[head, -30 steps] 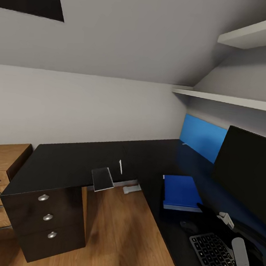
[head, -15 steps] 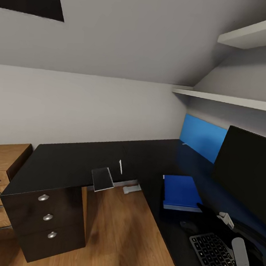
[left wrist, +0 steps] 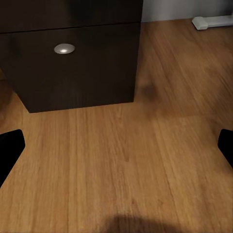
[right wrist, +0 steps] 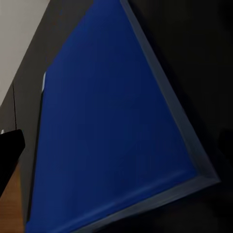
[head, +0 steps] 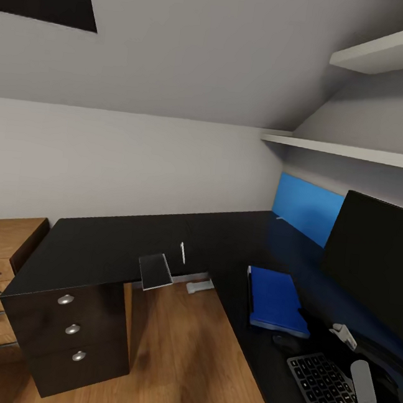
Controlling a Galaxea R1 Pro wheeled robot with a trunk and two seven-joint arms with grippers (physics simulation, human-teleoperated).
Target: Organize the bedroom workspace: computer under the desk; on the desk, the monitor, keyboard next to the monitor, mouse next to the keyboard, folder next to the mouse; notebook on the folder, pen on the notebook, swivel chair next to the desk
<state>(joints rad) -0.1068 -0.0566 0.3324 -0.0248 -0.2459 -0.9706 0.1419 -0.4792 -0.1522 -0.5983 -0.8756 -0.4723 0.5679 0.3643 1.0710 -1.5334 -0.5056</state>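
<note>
Right tool (right wrist: 116, 145) fingers spread over blue folder (head: 275, 299), nothing gripped, folder on black surface (head: 108, 247) left of monitor (head: 376, 259), keyboard (head: 324, 391) cut off near right, left tool (left wrist: 116, 145) released above wood floor (left wrist: 126, 160), notebook (head: 155, 271) and pen (head: 182, 252) farther left.

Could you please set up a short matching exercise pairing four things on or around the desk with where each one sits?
Things:
1. folder
2. notebook
3. keyboard
4. monitor

Places:
A. at the inner edge of the desk's drawer-side wing, overhanging the floor
B. upright along the blue back panel
C. flat on the desk between the keyboard and the corner
D. nearest the robot, at the picture's lower right

Pairs: 1-C, 2-A, 3-D, 4-B
</note>
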